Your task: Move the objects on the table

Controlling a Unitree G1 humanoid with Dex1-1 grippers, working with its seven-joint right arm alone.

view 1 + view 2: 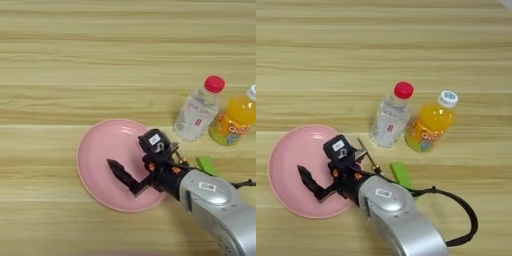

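Two bottles [390, 117] [432, 123] standing beside pink plate [95, 155], nothing on it.

No lettering can be read with certainty anywhere. The orange-juice bottle [432, 126], standing just right of the clear bottle [390, 117], carries large white rounded letters on its orange wrap, too blurred to spell out, and a bluish mark on its white cap. The clear bottle's white label bears a small red mark and grey print, illegible. Two white stickers with dark print sit on the arm, one on the black gripper housing [339, 147] and one on the silver forearm [384, 193]; neither can be read.
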